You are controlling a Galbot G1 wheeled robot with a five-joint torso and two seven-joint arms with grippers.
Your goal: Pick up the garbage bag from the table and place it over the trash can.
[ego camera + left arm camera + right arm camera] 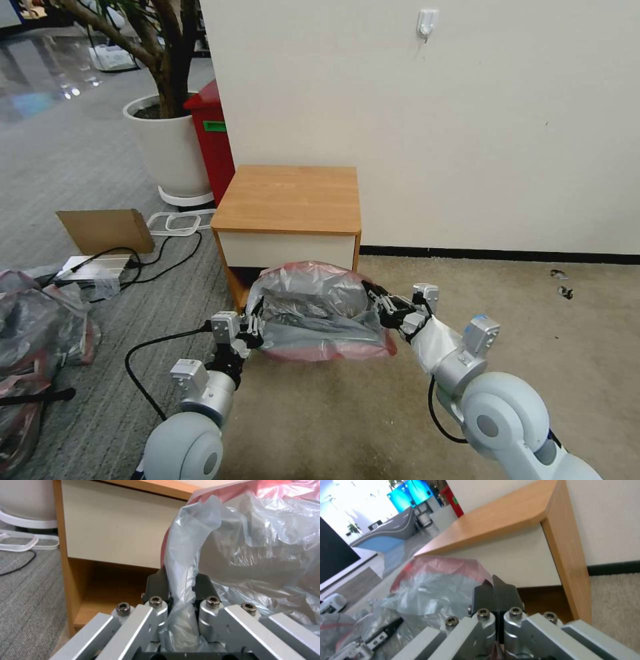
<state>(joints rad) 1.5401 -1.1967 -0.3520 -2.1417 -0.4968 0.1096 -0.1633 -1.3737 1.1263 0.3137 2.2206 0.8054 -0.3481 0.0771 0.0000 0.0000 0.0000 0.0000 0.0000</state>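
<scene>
both grippers are pinched tight on the garbage bag (320,310), left gripper (255,328) and right gripper (378,303) on opposite edges, so it hangs stretched open right in front of the nightstand (289,199), probably to slip its pink-red rim around the bin.

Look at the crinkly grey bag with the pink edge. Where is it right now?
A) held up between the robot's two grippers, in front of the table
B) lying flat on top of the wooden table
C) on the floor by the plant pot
A: the left gripper and right gripper each pinch a side of the garbage bag, stretched in front of the table, whose top is bare.
</scene>
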